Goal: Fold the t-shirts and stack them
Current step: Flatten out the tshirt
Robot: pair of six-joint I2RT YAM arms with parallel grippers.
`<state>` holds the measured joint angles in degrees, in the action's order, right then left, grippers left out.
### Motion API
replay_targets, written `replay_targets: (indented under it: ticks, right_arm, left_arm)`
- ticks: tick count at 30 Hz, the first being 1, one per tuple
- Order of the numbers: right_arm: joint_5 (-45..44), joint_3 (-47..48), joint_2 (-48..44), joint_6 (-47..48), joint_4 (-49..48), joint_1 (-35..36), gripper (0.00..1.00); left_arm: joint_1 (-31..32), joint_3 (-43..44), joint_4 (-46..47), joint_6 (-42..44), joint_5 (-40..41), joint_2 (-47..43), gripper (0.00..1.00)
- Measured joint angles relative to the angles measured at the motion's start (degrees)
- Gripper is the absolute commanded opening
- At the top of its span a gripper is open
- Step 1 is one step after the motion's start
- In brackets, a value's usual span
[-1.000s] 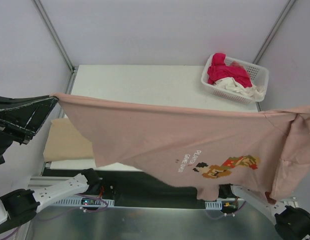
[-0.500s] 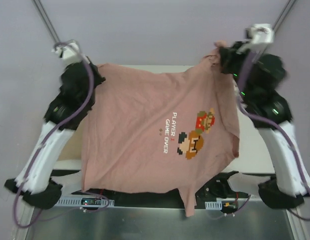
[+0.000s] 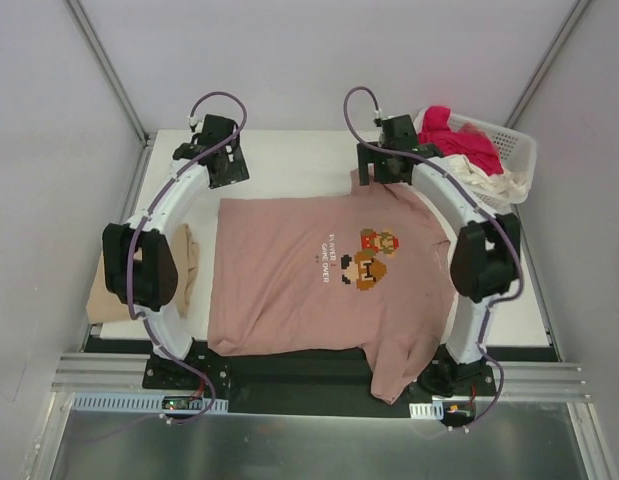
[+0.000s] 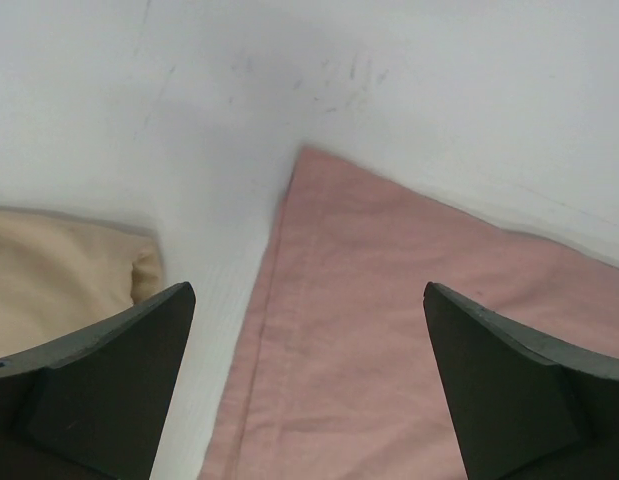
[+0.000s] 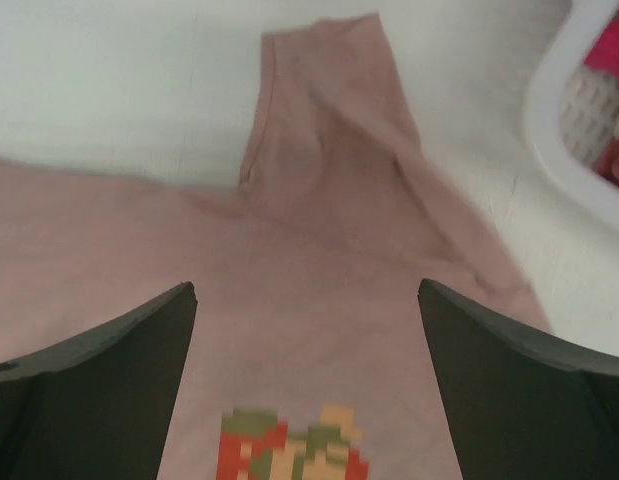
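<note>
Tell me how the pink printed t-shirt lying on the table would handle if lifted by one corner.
Probably floppy: the pink t-shirt lies flat on the table and its near sleeve droops over the edge, so a lifted corner would likely leave the rest sagging. Pushed, it would likely bunch rather than slide whole; the far sleeve shows creases.

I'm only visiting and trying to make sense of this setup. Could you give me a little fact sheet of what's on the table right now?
Pink t-shirt: spread flat on the table, game print facing up, one part hanging over the near edge
Left claw: open, empty, over the shirt's far left corner
Right claw: open, empty, over the shirt near its far sleeve
Tan t-shirt: lying left of the pink one
Basket: far right corner, holding a magenta-red t-shirt and a cream t-shirt
</note>
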<state>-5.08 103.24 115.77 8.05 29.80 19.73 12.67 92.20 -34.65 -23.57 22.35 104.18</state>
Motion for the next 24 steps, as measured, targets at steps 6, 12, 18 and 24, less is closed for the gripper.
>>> replay_targets:
  ticks: [6, 12, 18, 24]
  right_arm:
    - [-1.7, -14.8, -19.3, -1.4, -0.9, 1.3, 0.97]
    - [-1.9, -23.2, -23.5, -3.9, -0.9, 1.1, 0.97]
    - [-1.2, -28.0, -18.0, -6.2, 1.0, 1.1, 0.97]
    - [0.0, -26.9, -11.1, -8.6, 1.9, 1.1, 0.97]
  left_arm:
    - [1.9, -10.5, 1.5, -4.0, -7.5, -11.0, 0.99]
    - [8.9, -24.4, 3.3, -8.2, -12.8, -14.0, 0.99]
    - [9.2, -28.5, 4.1, -10.3, -14.9, -11.6, 0.99]
    - [6.6, -26.8, 5.9, -10.3, -16.2, -2.8, 0.99]
